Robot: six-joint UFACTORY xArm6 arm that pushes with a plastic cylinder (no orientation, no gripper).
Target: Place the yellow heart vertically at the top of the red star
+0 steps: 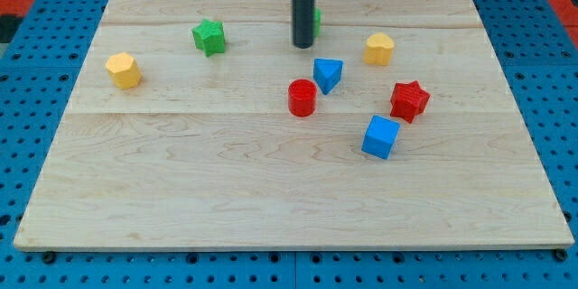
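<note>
The red star (409, 101) lies at the view's right of the wooden board (226, 190). A yellow block (379, 49), which looks like the heart, sits above and slightly left of the star, a small gap away. Another yellow block (122, 69), roughly hexagonal, lies at the far left. My tip (302, 46) rests on the board near the top centre, to the left of the right-hand yellow block and apart from it. It touches no yellow or red block.
A green block (317, 21) is mostly hidden behind the rod. A green star (209, 36) lies at the upper left. A blue triangle (328, 74) and a red cylinder (302, 97) sit just below my tip. A blue cube (380, 136) lies below the red star.
</note>
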